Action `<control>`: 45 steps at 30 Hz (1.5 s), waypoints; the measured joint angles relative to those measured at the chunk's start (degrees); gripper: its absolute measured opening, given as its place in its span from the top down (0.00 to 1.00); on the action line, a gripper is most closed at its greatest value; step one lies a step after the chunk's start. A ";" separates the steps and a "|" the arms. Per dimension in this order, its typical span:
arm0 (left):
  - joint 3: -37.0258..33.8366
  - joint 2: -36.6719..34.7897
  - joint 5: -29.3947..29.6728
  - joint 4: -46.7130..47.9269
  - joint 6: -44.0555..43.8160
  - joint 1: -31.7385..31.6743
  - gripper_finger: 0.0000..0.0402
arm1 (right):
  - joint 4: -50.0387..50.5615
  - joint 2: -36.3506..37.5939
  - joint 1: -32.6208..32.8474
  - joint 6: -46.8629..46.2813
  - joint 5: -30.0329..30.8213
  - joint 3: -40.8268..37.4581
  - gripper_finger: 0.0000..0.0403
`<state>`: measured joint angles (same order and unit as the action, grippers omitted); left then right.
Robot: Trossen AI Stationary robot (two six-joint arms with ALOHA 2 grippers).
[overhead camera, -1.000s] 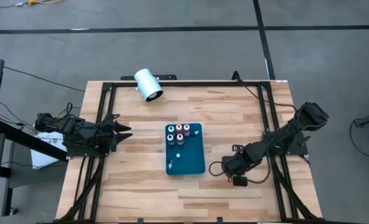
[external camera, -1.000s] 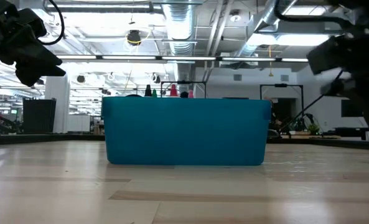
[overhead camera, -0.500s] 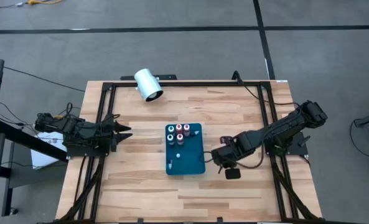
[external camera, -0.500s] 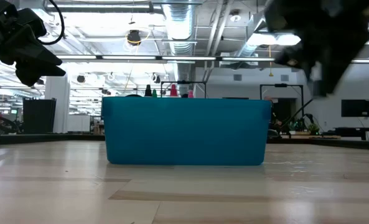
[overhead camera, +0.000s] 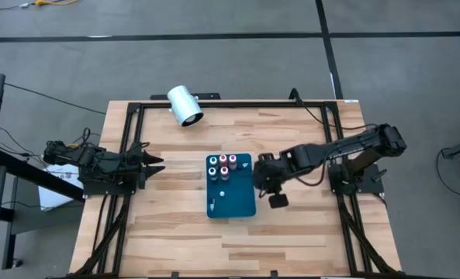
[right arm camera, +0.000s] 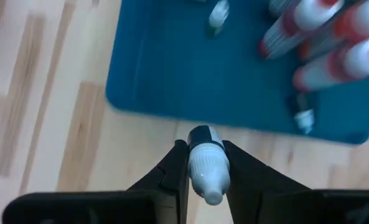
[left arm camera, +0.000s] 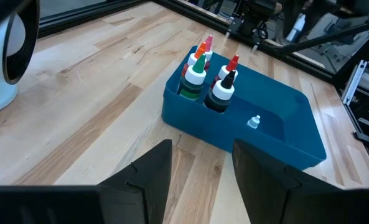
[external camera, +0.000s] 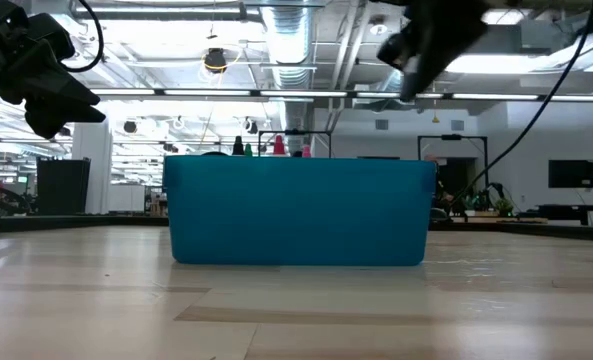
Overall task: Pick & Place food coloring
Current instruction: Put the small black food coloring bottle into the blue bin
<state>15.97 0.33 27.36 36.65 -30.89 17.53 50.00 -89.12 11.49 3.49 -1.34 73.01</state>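
From overhead I have the right gripper [overhead camera: 262, 172] reaching in from the right, hovering just beside the right edge of the blue tray [overhead camera: 241, 203] at mid-table. In its wrist view the two fingers [right arm camera: 173, 171] are clamped on one small food coloring bottle [right arm camera: 205, 167] – pale body, dark band at the far end, nozzle tip nearest the camera. Its long axis runs along the line of the fingers, so the bottle lies lengthwise in the grasp, its dark-banded end aimed toward the tray edge below.

Five larger bottles [overhead camera: 223, 164] stand upright, clustered in the far end of the tray, tips up (red and green tops seen from the left wrist [left arm camera: 208, 74]). The other small food coloring bottles sit apart on the tray floor, two of them on their sides.

Left gripper [overhead camera: 153, 164] waits at the table's left edge, well apart from the tray, fingers spread with nothing between them.

White cylinder [overhead camera: 185, 105] lies on its side at the far edge of the wooden table [overhead camera: 175, 225]
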 joint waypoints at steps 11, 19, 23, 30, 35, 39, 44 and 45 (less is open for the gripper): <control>0.00 -0.01 0.00 0.01 0.02 -0.01 0.60 | -4.52 -0.19 -4.02 1.68 -0.02 3.11 0.83; 0.00 -0.01 0.00 0.02 0.22 0.00 0.60 | -5.83 -0.22 -3.98 -0.24 1.75 3.11 0.83; 0.00 0.01 0.00 0.01 0.24 -0.01 0.60 | -5.85 -0.22 -3.98 -2.07 1.76 3.11 0.83; 0.00 -0.01 0.19 0.03 0.24 -0.01 0.60 | -5.64 -0.22 -4.03 -5.45 1.81 3.11 0.83; 0.00 -0.01 0.32 0.05 0.24 -0.01 0.60 | -5.64 -0.22 -4.03 -7.37 1.88 3.11 0.83; 0.00 -0.01 0.40 0.09 0.24 0.00 0.60 | -4.30 -1.20 -4.03 -8.18 1.91 5.50 0.83; 0.00 0.01 0.48 0.32 0.26 0.01 0.60 | 5.02 -9.37 -4.03 -6.97 3.28 16.49 0.83; 0.00 0.01 0.45 0.44 0.26 -0.01 0.60 | 6.74 -11.34 -4.05 -6.37 3.30 19.12 0.83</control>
<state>15.97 0.34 27.81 37.10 -30.64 17.52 56.74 -100.46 7.44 -2.88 1.96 92.13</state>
